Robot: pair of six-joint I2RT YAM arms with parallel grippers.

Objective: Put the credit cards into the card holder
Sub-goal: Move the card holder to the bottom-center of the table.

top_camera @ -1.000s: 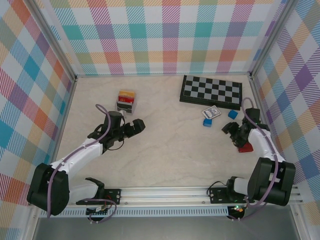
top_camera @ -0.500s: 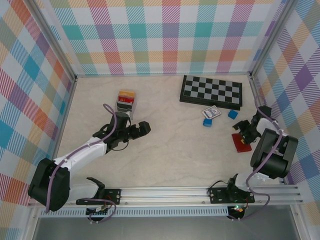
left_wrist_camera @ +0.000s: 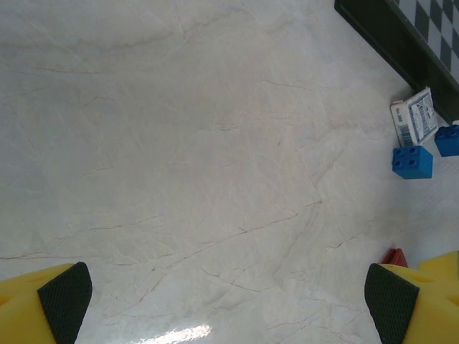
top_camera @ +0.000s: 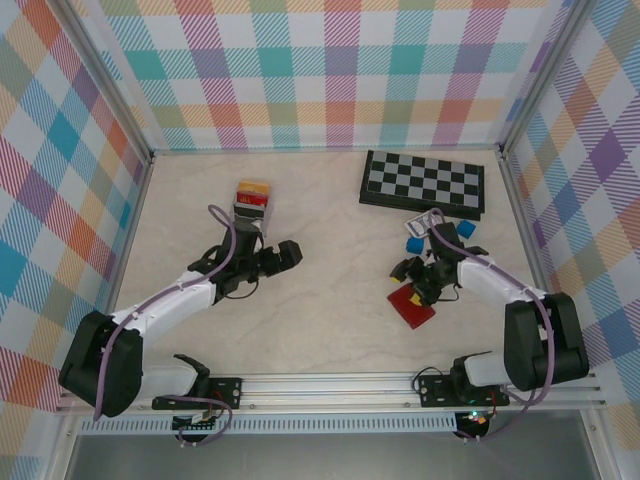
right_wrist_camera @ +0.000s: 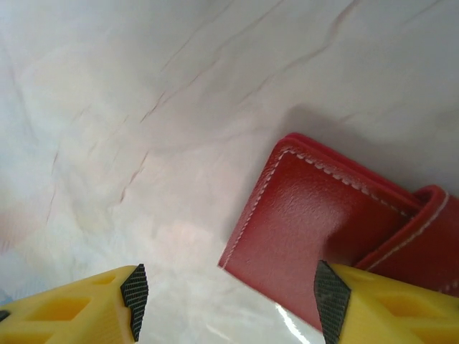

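Observation:
The credit cards [top_camera: 251, 196] stand as a small red, orange and grey-white stack at the back left of the table. My left gripper [top_camera: 285, 255] is wide open, a little in front and to the right of them, with only bare table between its fingertips [left_wrist_camera: 228, 301]. The red card holder [top_camera: 413, 305] lies closed on the table right of centre. My right gripper [top_camera: 412, 277] hangs low over its far edge. In the right wrist view the card holder [right_wrist_camera: 315, 215] lies partly between the open fingers [right_wrist_camera: 232, 294]. The right pad [right_wrist_camera: 328, 294] overlaps it and the left pad [right_wrist_camera: 135, 292] is apart.
A folded chessboard [top_camera: 423, 182] lies at the back right. In front of it are a blue-and-white patterned card box [top_camera: 421, 224] and two blue bricks [top_camera: 414, 245], [top_camera: 465, 229], close behind my right gripper. Checked walls enclose the table on three sides.
My right gripper has swung from the right wall toward the table's middle, and the card holder has moved left with it. The left gripper shifted slightly to the right.

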